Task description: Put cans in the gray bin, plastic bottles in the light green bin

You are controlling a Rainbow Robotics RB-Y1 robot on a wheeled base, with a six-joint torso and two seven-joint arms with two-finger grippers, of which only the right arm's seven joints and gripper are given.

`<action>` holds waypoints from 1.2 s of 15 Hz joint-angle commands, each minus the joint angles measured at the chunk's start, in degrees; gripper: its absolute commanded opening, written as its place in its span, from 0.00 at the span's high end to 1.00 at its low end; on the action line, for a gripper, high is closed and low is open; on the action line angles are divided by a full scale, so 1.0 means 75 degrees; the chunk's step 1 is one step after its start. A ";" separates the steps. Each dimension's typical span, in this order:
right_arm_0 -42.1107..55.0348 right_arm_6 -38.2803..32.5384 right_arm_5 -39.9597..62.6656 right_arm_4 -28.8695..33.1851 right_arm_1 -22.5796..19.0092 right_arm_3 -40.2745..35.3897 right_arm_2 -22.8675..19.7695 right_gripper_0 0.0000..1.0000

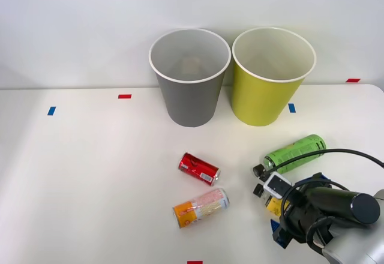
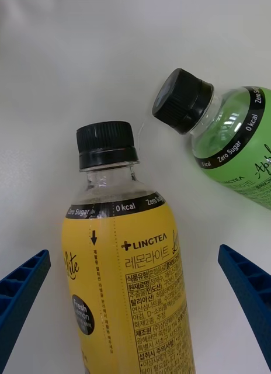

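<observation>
We see our right gripper (image 2: 135, 318) low over the white table (image 1: 90, 174) near its right front corner, its blue ribbed fingers (image 2: 18, 304) spread wide on either side of the yellow-label Lingtea bottle (image 2: 127, 280), neither finger touching it. In the wrist view that bottle lies flat between the fingers, its black cap (image 2: 106, 143) pointing away from the gripper, the label reading "Zero Sugar" and "0 kcal". Just beside it lies the bright green bottle (image 2: 240, 152), angled so that its own black cap (image 2: 182, 99) comes near the yellow bottle's neck without touching it. From the front view, the green bottle (image 1: 294, 152) rests on its side with its cap toward the table's middle, and our arm and its black cable cover most of the yellow bottle (image 1: 274, 204). The two cans lie on their sides nearer the centre: the red can (image 1: 198, 168), and close in front of it, but apart, the orange and pale pink can (image 1: 201, 207). At the back of the table stand the gray bin (image 1: 189, 96) and, just to its right, the light green bin (image 1: 264, 99), both upright, with white rims and insides. Small red and blue tape marks (image 1: 124, 96) dot the tabletop.
</observation>
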 commanded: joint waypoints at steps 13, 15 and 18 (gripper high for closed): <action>-0.0154 0.0403 0.0006 0.0234 0.0253 0.0436 0.0106 1.00; -0.0118 0.0462 -0.0029 0.0222 0.0265 0.0425 0.0118 1.00; 0.0011 0.0509 -0.0123 0.0234 0.0288 0.0425 0.0106 1.00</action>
